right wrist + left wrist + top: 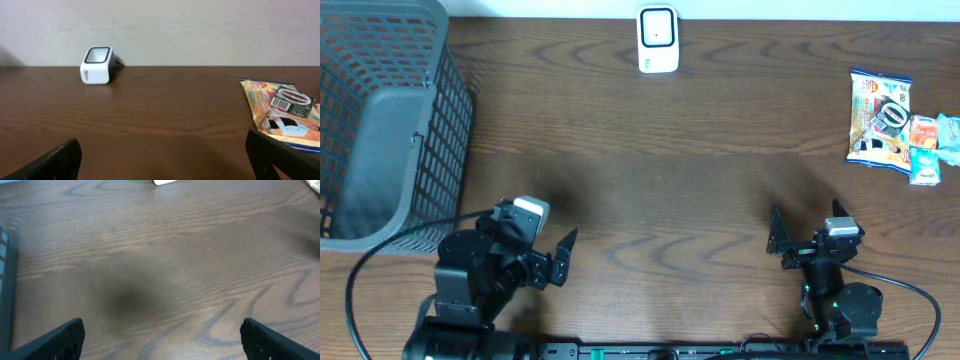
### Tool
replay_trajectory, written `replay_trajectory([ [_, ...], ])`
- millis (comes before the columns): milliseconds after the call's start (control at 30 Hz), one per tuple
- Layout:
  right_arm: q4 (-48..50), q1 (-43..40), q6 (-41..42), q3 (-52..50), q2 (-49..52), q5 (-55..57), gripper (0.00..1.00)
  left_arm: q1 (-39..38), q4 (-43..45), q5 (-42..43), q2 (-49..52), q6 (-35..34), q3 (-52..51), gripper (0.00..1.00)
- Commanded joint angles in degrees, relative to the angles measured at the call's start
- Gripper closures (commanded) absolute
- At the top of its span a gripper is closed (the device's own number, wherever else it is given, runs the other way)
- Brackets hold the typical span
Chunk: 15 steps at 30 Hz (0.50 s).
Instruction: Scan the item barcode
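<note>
Counter point(650, 180) layout
Basket point(448, 125) far left; scanner point(658, 40) at far edge, centre; snack packets point(880, 118) at right edge; all well apart.

— How many baskets sit on the bench point(650, 180)?
— One grey basket point(380, 120), and one white scanner point(658, 40).
— Snack packets?
— One large packet point(878, 118), plus about three small packets point(923, 135); they overlap, so that count is unsure.
— Arms?
— Two: left arm point(480, 275), right arm point(835, 290).
</note>
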Motion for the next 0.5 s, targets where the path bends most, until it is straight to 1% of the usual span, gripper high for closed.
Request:
replay_trajectory([
  [0, -0.3, 0.4, 0.2, 0.0, -0.3, 0.6, 0.01, 0.0, 0.2, 0.7, -3.9, -1.6, -1.5, 0.02],
  [100, -0.3, 0.4, 0.2, 0.0, -0.3, 0.6, 0.01, 0.0, 0.9, 0.7, -6.8, -1.3, -2.8, 0.02],
  [167, -0.3, 0.4, 0.2, 0.0, -0.3, 0.6, 0.01, 0.0, 3.7, 0.7, -8.5, -1.3, -4.5, 0.02],
  [300, -0.3, 0.4, 0.2, 0.0, -0.3, 0.6, 0.01, 0.0, 10.0, 0.7, -11.0, -1.4, -8.4, 0.02],
  [467, -0.3, 0.4, 0.2, 0.0, -0.3, 0.6, 0.01, 0.0, 20.0, 0.6, -16.0, -1.4, -14.9, 0.02],
])
